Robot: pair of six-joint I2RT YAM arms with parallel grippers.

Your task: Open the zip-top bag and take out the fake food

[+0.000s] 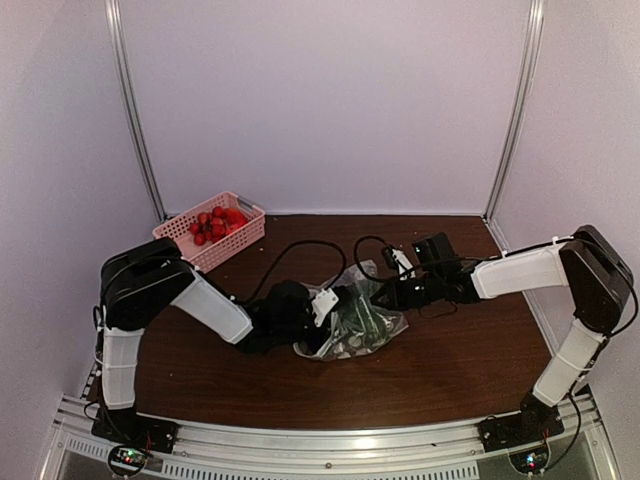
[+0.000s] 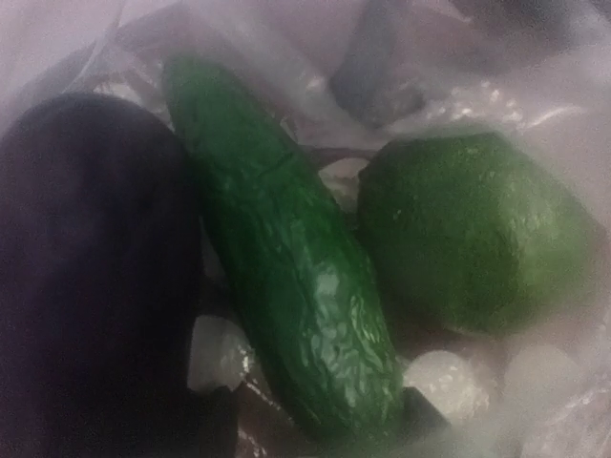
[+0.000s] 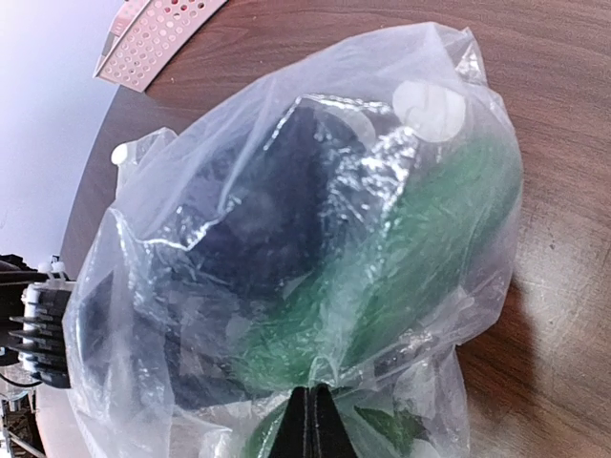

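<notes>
The zip-top bag (image 1: 362, 328) lies at the middle of the table, clear and crinkly (image 3: 315, 162). My left gripper (image 1: 322, 306) reaches into its mouth. Inside, its open jaws (image 2: 325, 420) straddle a long green cucumber (image 2: 286, 258), with a gap on the left side. A dark purple eggplant (image 2: 86, 277) lies to its left and a round green piece (image 2: 468, 229) to its right. My right gripper (image 1: 386, 294) is shut on a fold of the bag's plastic (image 3: 313, 396). Through the film the purple piece (image 3: 267, 210) and green pieces (image 3: 420, 248) show.
A pink lattice basket (image 1: 240, 245) stands at the back left, holding a bunch of red grape-like balls (image 1: 213, 224). Its corner shows in the right wrist view (image 3: 158, 33). Black cables (image 1: 300, 250) loop across the table behind the bag.
</notes>
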